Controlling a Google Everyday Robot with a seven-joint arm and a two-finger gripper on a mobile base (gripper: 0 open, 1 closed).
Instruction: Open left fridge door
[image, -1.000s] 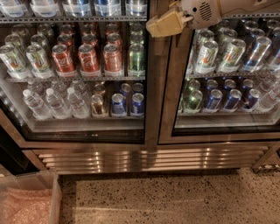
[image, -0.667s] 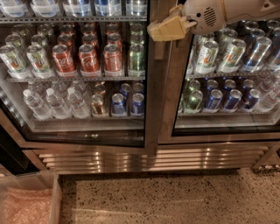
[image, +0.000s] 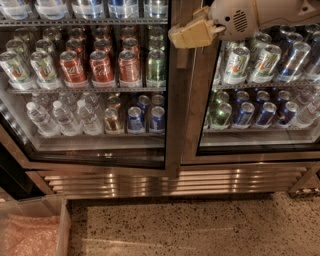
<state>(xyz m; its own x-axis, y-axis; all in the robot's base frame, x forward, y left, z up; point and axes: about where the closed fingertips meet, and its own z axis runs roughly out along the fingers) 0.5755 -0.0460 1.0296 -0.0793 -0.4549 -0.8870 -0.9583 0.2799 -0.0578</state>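
Bin: a clear plastic bin (image: 31, 227) with pinkish wrapping inside sits on the floor at lower left.
Left fridge door: the left fridge door (image: 173, 120), glass in a brushed steel frame, fills the left half of the view and appears closed.
Upper shelf, left: silver-green cans (image: 15, 70) stand at the far left, red cans (image: 102, 67) with white script beside them, and a green can (image: 156, 67) at the right end. No brand name can be read.
Lower shelf, left: clear water bottles (image: 60, 117) stand left of a few blue cans (image: 145, 120).
Gripper: the beige gripper (image: 182, 36) hangs at the top of the steel post between the two doors, just beside the left door's right edge.
Jaws: open or closed cannot be told, nor whether they touch the frame.
Right door: the right door (image: 250, 149) shows silver-green cans above and blue cans (image: 255, 112) below.
Base: a ribbed steel grille (image: 170, 181) runs under both doors, above the speckled floor (image: 200, 230).
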